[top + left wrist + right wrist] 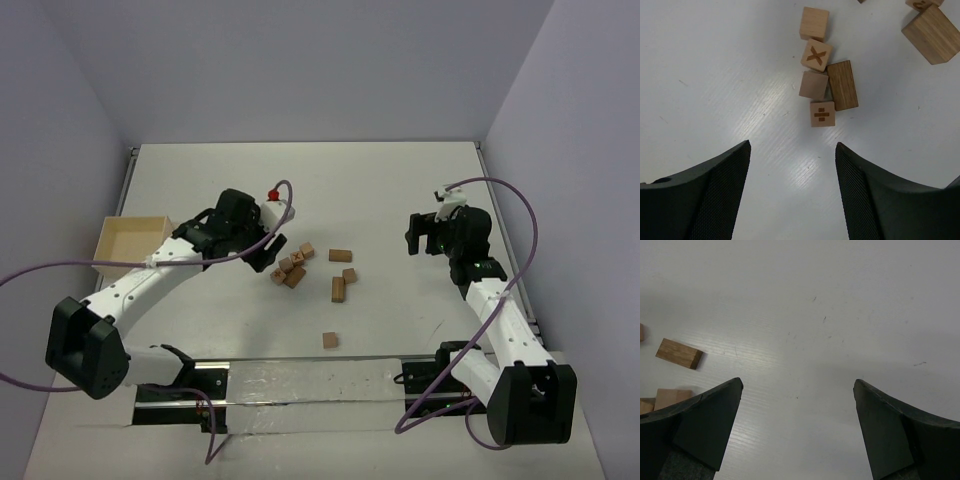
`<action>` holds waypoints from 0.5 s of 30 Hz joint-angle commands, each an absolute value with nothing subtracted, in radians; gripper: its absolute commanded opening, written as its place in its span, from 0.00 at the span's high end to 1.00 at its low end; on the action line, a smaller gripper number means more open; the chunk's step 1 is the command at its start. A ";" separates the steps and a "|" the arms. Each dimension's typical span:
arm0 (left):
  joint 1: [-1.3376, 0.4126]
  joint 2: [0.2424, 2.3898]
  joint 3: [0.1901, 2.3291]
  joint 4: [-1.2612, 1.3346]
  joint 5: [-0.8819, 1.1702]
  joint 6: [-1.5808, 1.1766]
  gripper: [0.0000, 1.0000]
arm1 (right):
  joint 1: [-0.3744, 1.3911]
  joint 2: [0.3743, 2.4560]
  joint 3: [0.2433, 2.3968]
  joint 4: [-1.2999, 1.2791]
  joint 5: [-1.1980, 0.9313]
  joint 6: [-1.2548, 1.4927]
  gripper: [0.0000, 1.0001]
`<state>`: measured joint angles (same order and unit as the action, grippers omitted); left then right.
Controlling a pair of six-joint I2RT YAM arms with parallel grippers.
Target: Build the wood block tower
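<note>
Several tan wood blocks [292,268] lie loose mid-table, with others at the right [340,255] and one near the front [329,340]. No tower stands. My left gripper [268,255] is open and empty just left of the cluster. Its wrist view shows a cube with a divide sign [822,113], a plain cube [813,85], a cube with an X [816,55] and a darker long block [842,85] just beyond the fingers [715,190]. My right gripper [422,238] is open and empty, right of the blocks. Its wrist view shows a long block [679,353] at the left.
A pale shallow tray [130,243] stands at the left edge, beside the left arm. A metal rail [300,380] runs along the near edge between the arm bases. Walls close the table on three sides.
</note>
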<state>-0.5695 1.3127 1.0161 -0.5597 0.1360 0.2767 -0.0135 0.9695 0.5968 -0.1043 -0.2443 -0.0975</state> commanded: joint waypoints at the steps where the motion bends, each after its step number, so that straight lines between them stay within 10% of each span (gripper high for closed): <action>1: -0.601 1.356 1.050 -0.482 0.124 0.255 0.27 | -0.017 0.980 0.647 -0.101 -0.238 -0.103 0.00; 15: -0.731 1.722 1.403 -0.558 0.180 0.466 0.33 | -0.030 0.997 0.670 -0.116 -0.225 -0.069 0.00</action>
<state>-0.7206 1.6312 1.2592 -0.5415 0.1389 0.3861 -0.0150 0.9950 0.6199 -0.1190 -0.2303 -0.0868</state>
